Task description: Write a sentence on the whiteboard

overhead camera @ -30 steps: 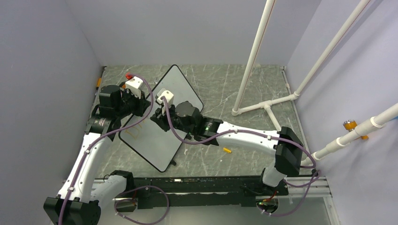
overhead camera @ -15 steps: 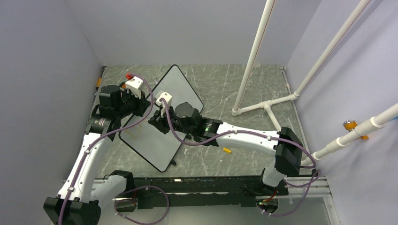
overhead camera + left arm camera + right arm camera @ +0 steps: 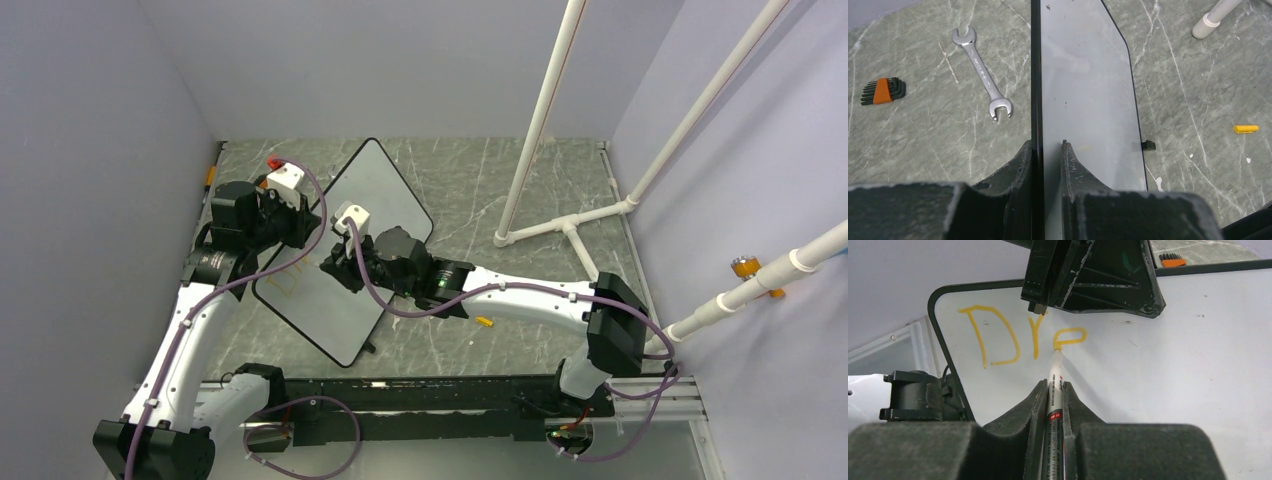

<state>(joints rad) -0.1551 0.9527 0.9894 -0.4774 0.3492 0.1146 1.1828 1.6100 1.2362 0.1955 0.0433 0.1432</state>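
whiteboard (image 3: pixel 385 190): white, black rim, tilted | sentence (image 3: pixel 1020 337): orange "dr" plus loop, near rounded corner

Both arms were bent in toward the middle, each gripper closed tight on something thin.
The left arm (image 3: pixel 185 330) stood up from its base at the near left and angled forward, its wrist turned so that the left gripper (image 3: pixel 1045 145) pinched the edge of the whiteboard (image 3: pixel 1088 90), one finger on each face. The right arm (image 3: pixel 530 295) lay low and long from the near right toward the left, and the right gripper (image 3: pixel 1053 386) clamped a marker (image 3: pixel 1054 407) lengthwise between its fingers, tip pointing out ahead.
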